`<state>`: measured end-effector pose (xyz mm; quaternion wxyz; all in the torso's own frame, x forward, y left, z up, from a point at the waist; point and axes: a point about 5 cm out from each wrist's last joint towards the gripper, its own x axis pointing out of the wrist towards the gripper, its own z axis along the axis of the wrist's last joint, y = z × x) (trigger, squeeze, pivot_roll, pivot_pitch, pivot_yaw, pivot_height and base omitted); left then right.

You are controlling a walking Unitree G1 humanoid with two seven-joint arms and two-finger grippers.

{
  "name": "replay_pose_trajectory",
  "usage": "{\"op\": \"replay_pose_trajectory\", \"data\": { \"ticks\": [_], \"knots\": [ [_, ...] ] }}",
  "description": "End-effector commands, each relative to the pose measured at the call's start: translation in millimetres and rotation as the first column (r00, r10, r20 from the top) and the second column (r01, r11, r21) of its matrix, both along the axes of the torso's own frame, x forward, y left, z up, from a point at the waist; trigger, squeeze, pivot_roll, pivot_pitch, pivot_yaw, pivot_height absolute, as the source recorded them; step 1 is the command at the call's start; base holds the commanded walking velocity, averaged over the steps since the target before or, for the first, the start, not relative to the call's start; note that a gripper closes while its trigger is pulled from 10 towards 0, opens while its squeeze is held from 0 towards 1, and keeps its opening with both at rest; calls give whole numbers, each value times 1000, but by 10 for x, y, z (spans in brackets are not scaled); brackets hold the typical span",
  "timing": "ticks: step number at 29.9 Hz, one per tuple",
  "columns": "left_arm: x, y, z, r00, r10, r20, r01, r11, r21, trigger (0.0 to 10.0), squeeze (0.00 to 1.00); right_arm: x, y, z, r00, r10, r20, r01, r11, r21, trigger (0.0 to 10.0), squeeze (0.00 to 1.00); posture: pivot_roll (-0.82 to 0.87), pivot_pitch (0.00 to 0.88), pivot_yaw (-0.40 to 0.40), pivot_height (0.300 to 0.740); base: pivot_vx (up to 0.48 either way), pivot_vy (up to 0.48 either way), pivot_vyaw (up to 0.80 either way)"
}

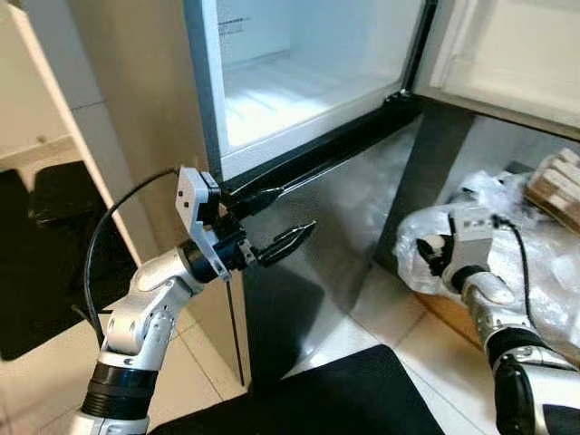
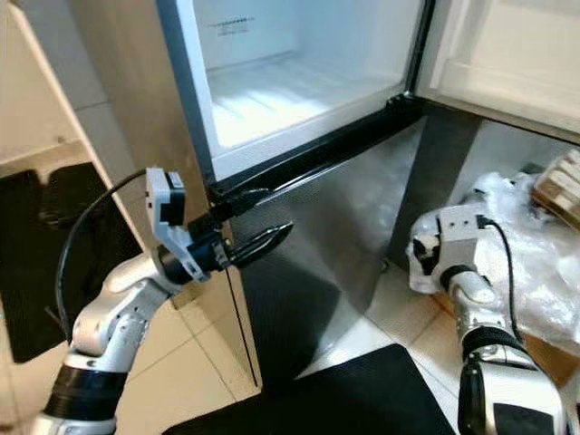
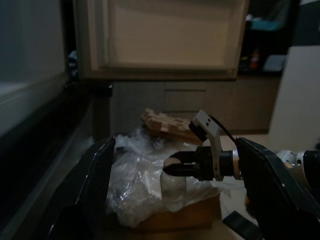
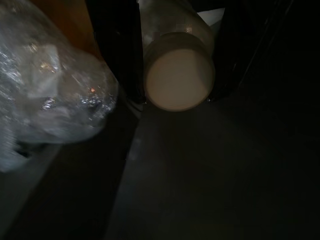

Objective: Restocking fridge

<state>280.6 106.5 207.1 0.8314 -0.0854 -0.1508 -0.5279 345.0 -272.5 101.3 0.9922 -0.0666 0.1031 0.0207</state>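
Looking down from the head views, the fridge (image 1: 299, 82) is seen with its door open and its shelf bare. The left gripper (image 1: 288, 217) is held with fingers parted just below the compartment's lower edge. The right gripper (image 1: 435, 254) is lowered beside crumpled plastic wrap (image 1: 535, 245) lying on a cardboard box (image 1: 449, 313) on the floor.

In the left wrist view, the right gripper's fingers (image 3: 182, 167) are seen clamped on a white bottle (image 3: 172, 190).

In the right wrist view, the bottle's round end (image 4: 179, 77) is seen held between the two dark fingers, next to the wrap.
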Motion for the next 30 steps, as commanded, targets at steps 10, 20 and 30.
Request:
{"op": "replay_pose_trajectory", "data": {
  "ticks": [10,20,30],
  "knots": [
    [30,-15,96,1000,21,9,-21,999,-49,10000,0,34,57,41,998,54,7,-54,998,-31,10000,0,1,0,17,740,0,-116,796],
    [29,14,103,999,33,19,-33,998,-47,10000,0,75,56,136,997,68,42,-67,997,-38,10000,0,0,0,18,740,0,0,794],
    [14,99,84,999,35,13,-35,999,-14,10000,0,80,28,145,999,28,45,-26,998,-52,10000,0,1,0,17,740,0,0,691]
  ]
}}
